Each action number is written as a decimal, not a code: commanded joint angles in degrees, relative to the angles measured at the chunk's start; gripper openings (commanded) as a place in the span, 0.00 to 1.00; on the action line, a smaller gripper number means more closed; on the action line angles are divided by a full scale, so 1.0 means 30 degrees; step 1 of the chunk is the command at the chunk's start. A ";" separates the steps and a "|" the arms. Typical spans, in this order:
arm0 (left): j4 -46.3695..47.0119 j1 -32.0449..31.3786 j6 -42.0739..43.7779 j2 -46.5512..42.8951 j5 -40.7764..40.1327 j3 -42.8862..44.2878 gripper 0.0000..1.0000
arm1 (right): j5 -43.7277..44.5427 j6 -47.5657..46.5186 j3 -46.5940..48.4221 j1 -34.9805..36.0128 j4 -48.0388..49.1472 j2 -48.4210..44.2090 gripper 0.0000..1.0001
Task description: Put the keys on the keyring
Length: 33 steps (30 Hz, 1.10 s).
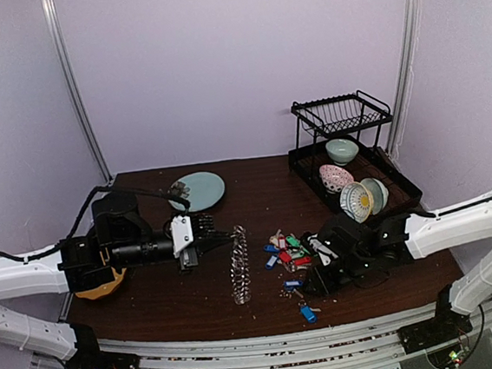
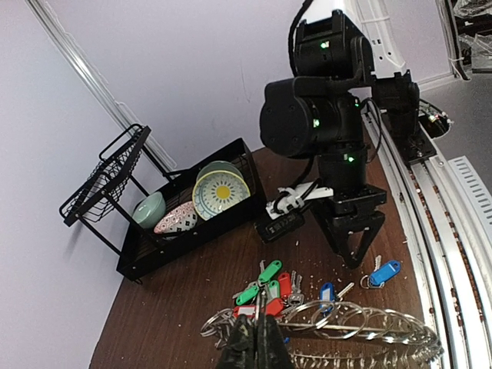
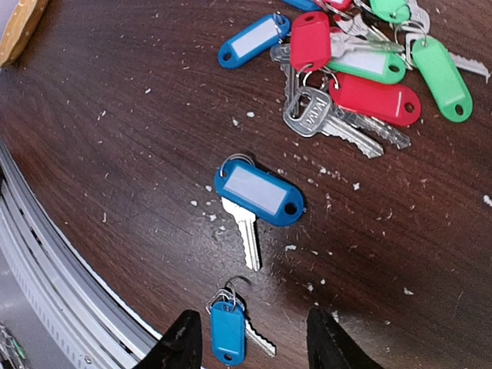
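Keyring (image 1: 239, 271) is held upright, apparently pinched by the left gripper's (image 1: 223, 237) closed jaws; the right gripper's (image 3: 250, 342) jaws are spread over a blue-tagged key (image 3: 227, 332).

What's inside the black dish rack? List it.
Four bowls: a pale green bowl, a pink patterned bowl, a yellow-centred bowl on edge, a second green bowl behind it, partly covered.

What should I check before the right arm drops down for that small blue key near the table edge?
1. Right gripper open: ok.
2. Small blue-tag key lying between its fingers: ok, though nearer one finger.
3. That key lies apart from its neighbours: ok; the larger blue-tag key and the key pile do not touch it.
4. Left gripper shut on the keyring: ok.
5. Keyring held upright: ok.
6. Keyring opening ready for threading: cannot tell.
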 commanded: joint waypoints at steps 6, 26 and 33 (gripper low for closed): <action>0.1878 0.0122 -0.0646 -0.0587 0.0188 -0.0059 0.00 | -0.1713 0.4077 -0.1209 -0.0080 0.3624 0.1603 0.34; 0.1863 0.0124 -0.0839 -0.0450 0.0319 -0.0198 0.00 | -0.3189 0.4295 -0.1667 -0.0039 0.3378 0.2487 0.21; 0.1790 0.0122 -0.0840 -0.0477 0.0298 -0.0199 0.00 | -0.3173 0.4198 -0.1565 0.0015 0.3283 0.2498 0.01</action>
